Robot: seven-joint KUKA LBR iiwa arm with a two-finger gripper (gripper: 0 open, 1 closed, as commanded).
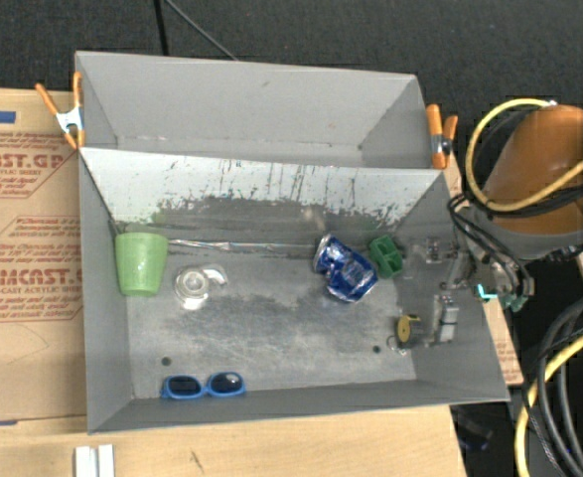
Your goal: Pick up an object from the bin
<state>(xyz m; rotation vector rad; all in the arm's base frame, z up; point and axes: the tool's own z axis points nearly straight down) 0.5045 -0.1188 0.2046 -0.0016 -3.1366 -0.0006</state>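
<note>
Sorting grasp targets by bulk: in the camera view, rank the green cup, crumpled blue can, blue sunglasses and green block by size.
1. green plastic cup and crumpled blue can, too alike to separate
2. blue sunglasses, long but thin
3. small green block

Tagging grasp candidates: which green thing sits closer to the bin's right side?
The small dark-green block, right of centre beside the crumpled blue can. The pale green cup is larger and lies against the far left wall.

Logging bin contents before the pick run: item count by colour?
Green: 2, cup and small block
Blue: 2, crumpled can and sunglasses
Clear: 1, small round piece
Total: 5; a dark yellowish bit at the right is too small to tell.
</note>
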